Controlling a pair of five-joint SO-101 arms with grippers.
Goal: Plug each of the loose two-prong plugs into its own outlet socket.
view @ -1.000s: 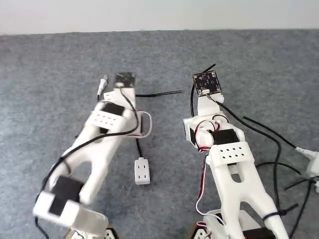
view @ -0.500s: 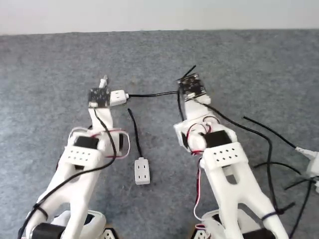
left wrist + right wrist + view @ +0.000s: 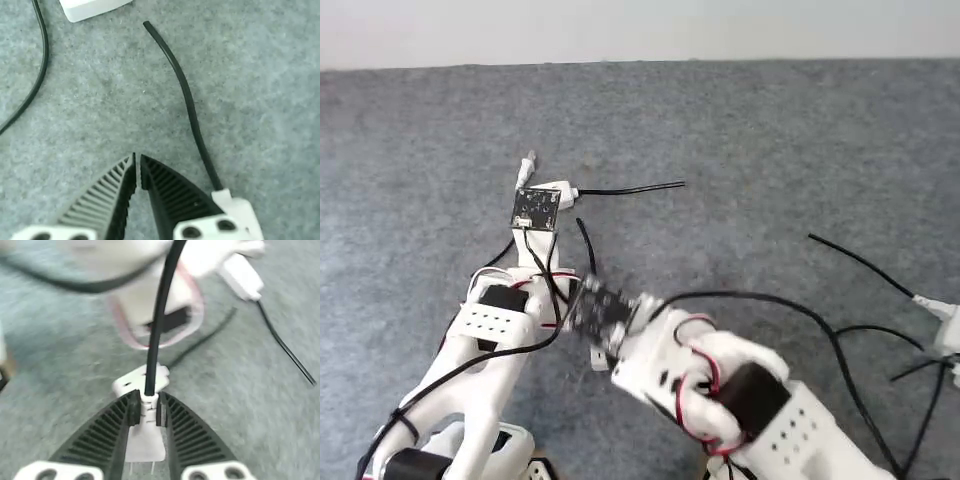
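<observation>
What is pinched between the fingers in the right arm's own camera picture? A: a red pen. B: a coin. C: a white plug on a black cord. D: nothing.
C: in the right wrist view the fingers of the right gripper are closed on a white plug, its black cord leading away.

White plug (image 3: 144, 444) on black cord (image 3: 159, 315), grey carpet (image 3: 770, 130)
</observation>
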